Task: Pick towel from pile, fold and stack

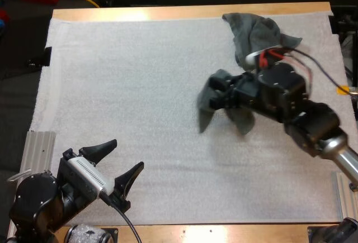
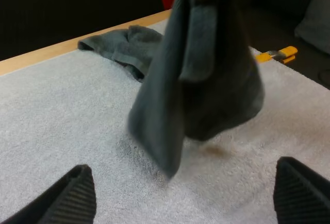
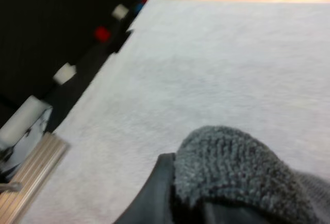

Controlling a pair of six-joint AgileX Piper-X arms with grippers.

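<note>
A dark grey-green towel [image 1: 208,104] hangs from my right gripper [image 1: 219,93], which is shut on it above the mat's right half. Its lower corners dangle just over the mat. From the left wrist view the hanging towel [image 2: 201,74] drapes in loose folds ahead of my left fingers [image 2: 72,198]. Up close in the right wrist view, a bunched fold of the towel [image 3: 232,172] sits pressed at the finger. A crumpled towel pile [image 1: 254,33] lies at the far right corner of the mat, also the pile [image 2: 126,46] behind the hanging towel. My left gripper [image 1: 118,165] stands open near the front left edge, holding nothing.
The white mat [image 1: 128,86] spreads wide to the left and centre. A ribbed metal rail [image 1: 36,151] runs along the table's left front side. The wooden table edge [image 1: 184,13] borders the far side.
</note>
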